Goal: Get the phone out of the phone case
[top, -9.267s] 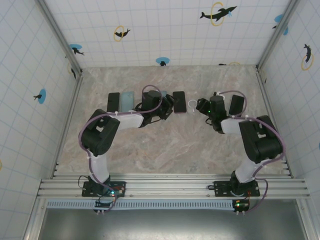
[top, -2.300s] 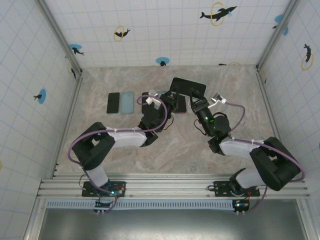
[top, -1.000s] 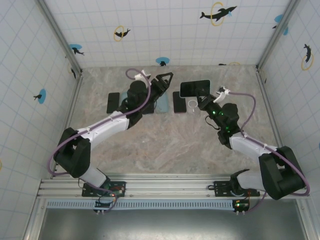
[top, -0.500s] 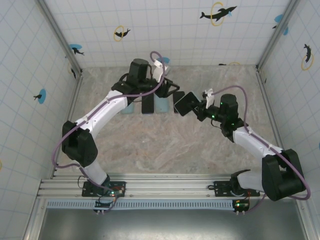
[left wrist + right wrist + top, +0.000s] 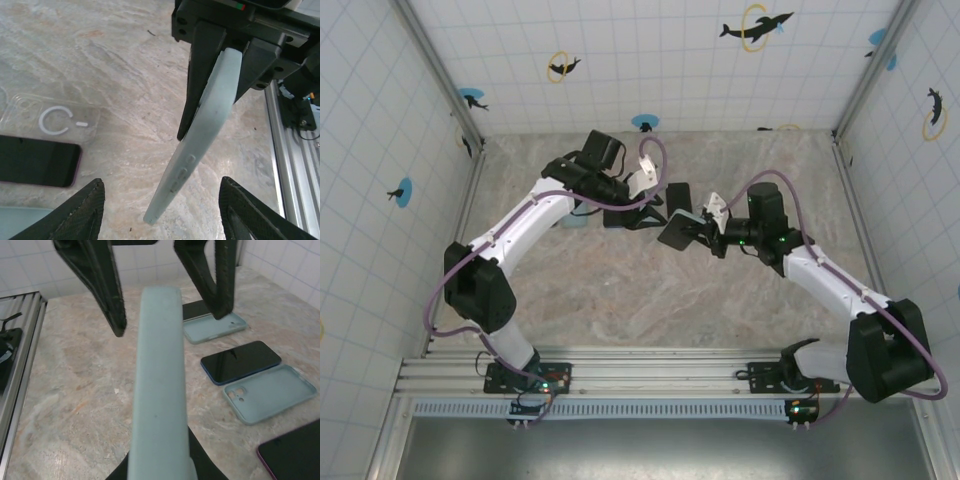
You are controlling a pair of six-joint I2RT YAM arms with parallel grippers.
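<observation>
Below, backed by a marbled desk point(image 5: 620, 300). Clamped at one end by the right end effector point(image 5: 703, 232), closed firmly on the pale phone case point(image 5: 159, 380) and holding it on edge, lifted off the desk near its middle. Straddled at the other end by the left end effector point(image 5: 161, 182), spread wide, touching neither side. Filled with the phone point(image 5: 675, 233), dark face showing from above. Flanked by a spare dark phone point(image 5: 242, 361) and an empty pale case point(image 5: 270, 392), flat on the desk.
</observation>
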